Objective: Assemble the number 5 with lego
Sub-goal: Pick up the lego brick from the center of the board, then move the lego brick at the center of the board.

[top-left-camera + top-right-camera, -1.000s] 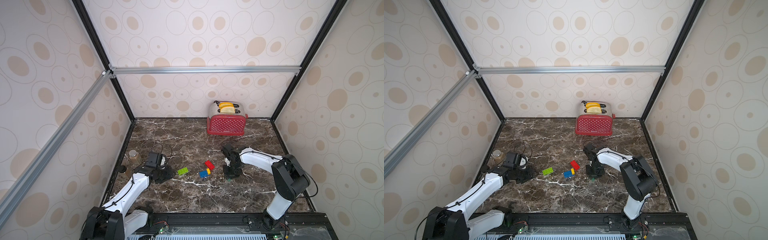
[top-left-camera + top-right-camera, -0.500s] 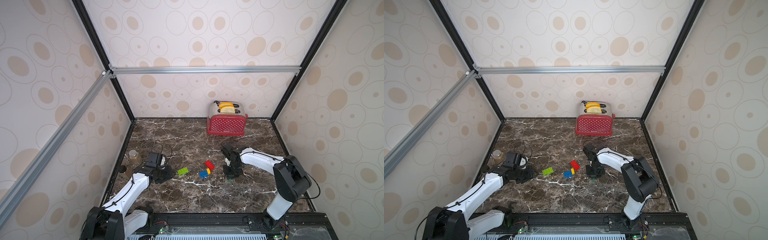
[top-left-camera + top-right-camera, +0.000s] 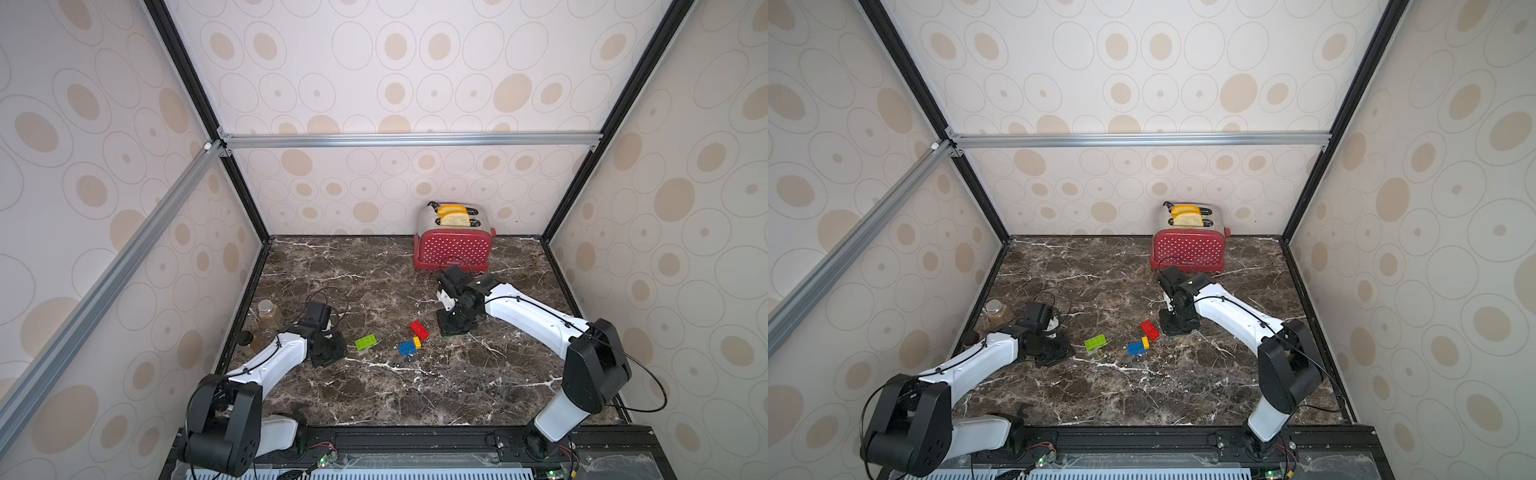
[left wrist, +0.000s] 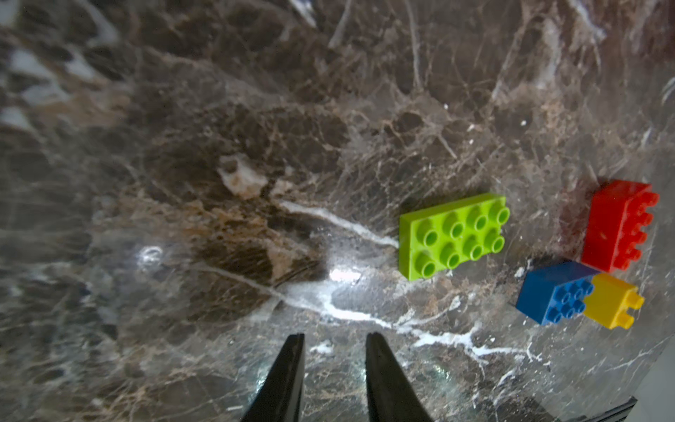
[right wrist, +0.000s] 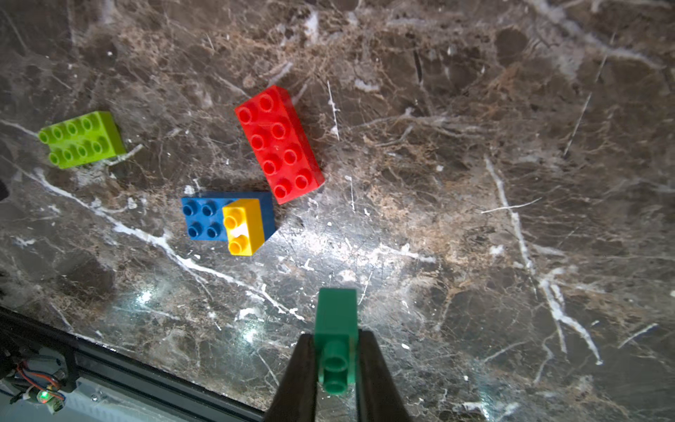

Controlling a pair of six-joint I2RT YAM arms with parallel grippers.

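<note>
Both arms have moved in the last second, the right gripper upwards; in both top views the loose bricks lie as before, while the right gripper [image 5: 336, 334] has finished closing. Its jaws are now clamped on the sides of the dark-green brick [image 5: 336, 314], which it holds low over the marble table [image 3: 374, 395], studs facing the wrist camera.

The left gripper [image 4: 335, 336] has a narrow gap between its fingers and nothing in it; it points down at bare marble.

Taking the back wall as 12 o'clock, the lego sits just short of the table's centre, towards 6. The yellow brick [image 5: 243, 226] sits on one end of the blue brick [image 5: 204, 221]. The red brick [image 5: 279, 144] lies at 1 o'clock from that pair, very close, studs up. The lime-green brick [image 4: 453, 235] lies apart at 9 o'clock from the pair, studs up, with the left gripper farther out at 9 o'clock again. The right gripper with its dark-green brick is just at 3 o'clock from the red one.

The number 5 is not yet formed: only yellow and blue are stacked.

The red toaster [image 3: 453, 249] stands at 1 o'clock against the back wall, with two slices in it.
</note>
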